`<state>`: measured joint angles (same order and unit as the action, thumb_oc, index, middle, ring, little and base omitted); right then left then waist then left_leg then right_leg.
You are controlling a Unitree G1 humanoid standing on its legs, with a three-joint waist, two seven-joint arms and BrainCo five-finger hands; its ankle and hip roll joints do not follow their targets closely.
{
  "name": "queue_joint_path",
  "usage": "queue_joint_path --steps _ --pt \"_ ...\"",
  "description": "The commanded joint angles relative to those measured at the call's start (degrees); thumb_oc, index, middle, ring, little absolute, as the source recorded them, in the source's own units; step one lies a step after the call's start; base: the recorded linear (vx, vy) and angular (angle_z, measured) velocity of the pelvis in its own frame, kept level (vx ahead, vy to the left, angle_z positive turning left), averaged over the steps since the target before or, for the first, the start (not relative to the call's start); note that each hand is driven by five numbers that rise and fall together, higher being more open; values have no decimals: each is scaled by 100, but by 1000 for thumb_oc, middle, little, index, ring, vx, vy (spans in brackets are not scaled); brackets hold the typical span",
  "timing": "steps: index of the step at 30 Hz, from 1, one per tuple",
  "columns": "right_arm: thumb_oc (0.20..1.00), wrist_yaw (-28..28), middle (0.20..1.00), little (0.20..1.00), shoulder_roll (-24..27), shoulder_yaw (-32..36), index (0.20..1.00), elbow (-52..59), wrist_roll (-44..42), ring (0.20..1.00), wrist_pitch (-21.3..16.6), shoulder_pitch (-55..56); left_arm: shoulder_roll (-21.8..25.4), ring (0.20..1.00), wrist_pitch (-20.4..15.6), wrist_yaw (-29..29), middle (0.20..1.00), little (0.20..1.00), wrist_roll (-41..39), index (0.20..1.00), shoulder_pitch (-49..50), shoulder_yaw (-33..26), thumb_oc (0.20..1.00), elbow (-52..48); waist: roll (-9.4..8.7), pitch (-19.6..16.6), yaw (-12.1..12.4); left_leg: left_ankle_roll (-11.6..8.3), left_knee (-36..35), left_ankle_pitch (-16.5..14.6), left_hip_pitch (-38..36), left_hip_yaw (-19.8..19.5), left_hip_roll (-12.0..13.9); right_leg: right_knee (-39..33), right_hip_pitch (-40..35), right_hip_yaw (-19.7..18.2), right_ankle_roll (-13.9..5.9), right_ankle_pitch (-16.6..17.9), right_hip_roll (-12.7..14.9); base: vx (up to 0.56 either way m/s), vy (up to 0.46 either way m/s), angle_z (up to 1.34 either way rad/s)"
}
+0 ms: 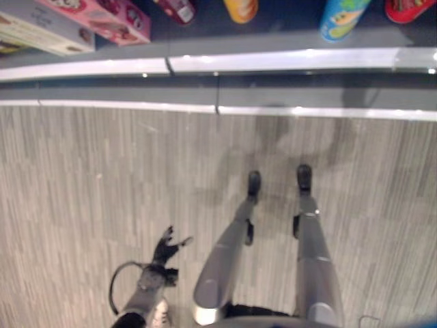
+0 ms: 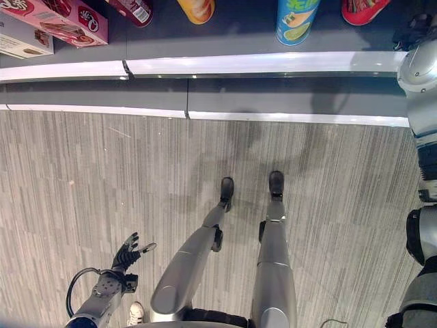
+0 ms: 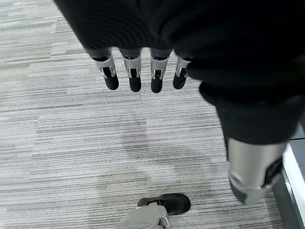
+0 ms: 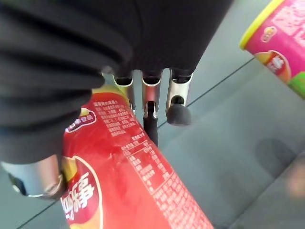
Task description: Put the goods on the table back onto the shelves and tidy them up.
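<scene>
A red snack canister (image 4: 128, 181) with a yellow rim lies in my right hand (image 4: 152, 102), between the fingers and the thumb (image 4: 33, 176), just above the grey shelf board (image 4: 228, 143). That hand is shut on it. In the right eye view my right arm reaches to the shelf at the far right edge, with the hand (image 2: 418, 29) over the board. My left hand (image 2: 127, 254) hangs low at my left side over the floor. Its fingers (image 3: 135, 76) are straight and hold nothing.
A pink canister (image 4: 281, 43) stands on the shelf close to the red one. Along the shelf (image 1: 273, 60) stand pink boxes (image 1: 102, 17), a pale box (image 1: 41, 31), a red can (image 1: 176, 8), an orange pack (image 1: 240, 8), a blue-green canister (image 1: 341, 17) and a red pack (image 1: 410, 8). Grey striped floor (image 1: 102, 178) lies below.
</scene>
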<state>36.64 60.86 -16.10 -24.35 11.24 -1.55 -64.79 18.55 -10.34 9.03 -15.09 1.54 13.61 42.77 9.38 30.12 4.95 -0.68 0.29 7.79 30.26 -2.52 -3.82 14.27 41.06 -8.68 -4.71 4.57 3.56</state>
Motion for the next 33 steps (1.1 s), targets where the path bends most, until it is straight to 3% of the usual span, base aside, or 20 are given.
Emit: queue_joint_path --steps 1,33 --pt "200 305 200 200 290 284 200 307 131 200 -77 41 85 1000 -25 152 1000 1000 -107 1000 83 102 1000 225 -29 -173 -65 -365 513 -518 437 -200 50 -383 -345 -97 -307 -439 243 0 0 0" --pt "200 262 200 200 498 -136 200 -101 284 200 55 -223 80 1000 -39 182 1000 1000 -43 1000 -17 213 1000 276 -48 -199 -122 -384 433 -481 345 -199 44 -399 -382 -60 -321 -403 253 0 0 0"
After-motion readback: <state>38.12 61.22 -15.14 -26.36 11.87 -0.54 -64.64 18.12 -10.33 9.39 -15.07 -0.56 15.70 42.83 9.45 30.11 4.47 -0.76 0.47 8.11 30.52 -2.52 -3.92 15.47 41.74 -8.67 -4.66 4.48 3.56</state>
